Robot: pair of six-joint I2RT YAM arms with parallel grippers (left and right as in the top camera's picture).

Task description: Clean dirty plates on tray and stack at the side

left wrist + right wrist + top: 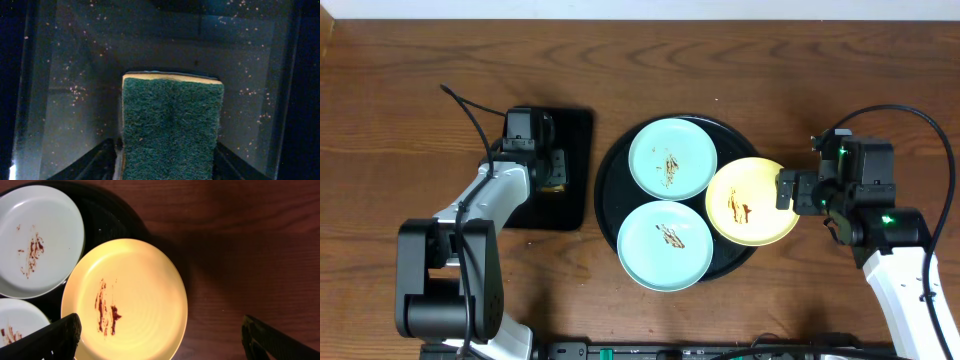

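The round black tray (604,190) holds two pale aqua plates (672,158) (665,245) and a pale yellow plate (752,202) that overhangs its right rim. All three have brown smears. My right gripper (786,190) is open at the yellow plate's right edge. In the right wrist view its fingers (160,332) straddle the yellow plate (140,290) and bare wood, beside both aqua plates (45,240) (15,322). My left gripper (552,175) is over the rectangular tray, closing on a green-topped sponge (172,130) with fingers (167,155) against both its sides.
The smaller rectangular black tray (575,130) lies left of the round tray; its speckled floor (85,75) fills the left wrist view. Bare wood tabletop (820,80) surrounds both trays. Cables run from each arm across the table.
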